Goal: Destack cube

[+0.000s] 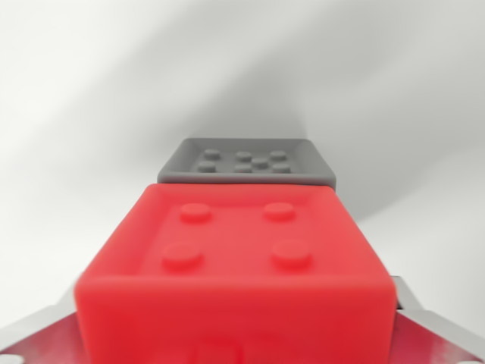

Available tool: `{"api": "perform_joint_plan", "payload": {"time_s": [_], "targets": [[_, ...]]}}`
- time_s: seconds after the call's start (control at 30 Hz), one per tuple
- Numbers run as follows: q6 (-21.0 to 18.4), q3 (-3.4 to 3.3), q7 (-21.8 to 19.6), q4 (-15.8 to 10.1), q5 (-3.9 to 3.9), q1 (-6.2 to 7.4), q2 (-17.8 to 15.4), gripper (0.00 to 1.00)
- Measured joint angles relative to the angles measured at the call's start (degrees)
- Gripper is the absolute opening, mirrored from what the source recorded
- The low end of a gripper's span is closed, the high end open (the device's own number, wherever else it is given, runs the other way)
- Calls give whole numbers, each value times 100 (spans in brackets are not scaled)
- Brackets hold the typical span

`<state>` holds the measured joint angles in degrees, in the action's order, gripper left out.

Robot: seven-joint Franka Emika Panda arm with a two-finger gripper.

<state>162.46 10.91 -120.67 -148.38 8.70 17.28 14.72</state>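
Red fills the lower half of the wrist view: the red cube (235, 280), with four round studs on its top face, sits close under the camera between the two metal fingers (38, 334) of the gripper (235, 353), whose grey inner faces show at the bottom corners on either side of it. The fingers stand beside the cube's flanks but do not look pressed against them, so I judge the hand not to be pinching the red cube yet (the actual contact lines are hidden behind the block, so this is a reading, not a certainty).

Beyond the red cube, touching its far edge in the picture, lies the grey cube (246, 161), its studded top visible. Whether the red cube rests on the grey one, hangs above it, or stands in front of it cannot be told from this angle.

My judgement: the step in hand is the grasp of the red cube off the stack. The next move calls for closing the fingers on the red cube, then a straight rise and a carry to bare surface.

Around the grey cube the white tabletop (91, 114) lies open on every visible side, with only soft shadow beyond it; no edge of the table shows.
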Motion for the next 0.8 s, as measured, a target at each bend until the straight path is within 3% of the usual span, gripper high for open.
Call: {"api": "perform_joint_plan", "payload": {"time_s": [0.67, 0.8], "targets": [[-3, 0, 2, 0, -2, -1, -3, 0], [-37, 13, 23, -7, -31, -7, -52, 0]]}}
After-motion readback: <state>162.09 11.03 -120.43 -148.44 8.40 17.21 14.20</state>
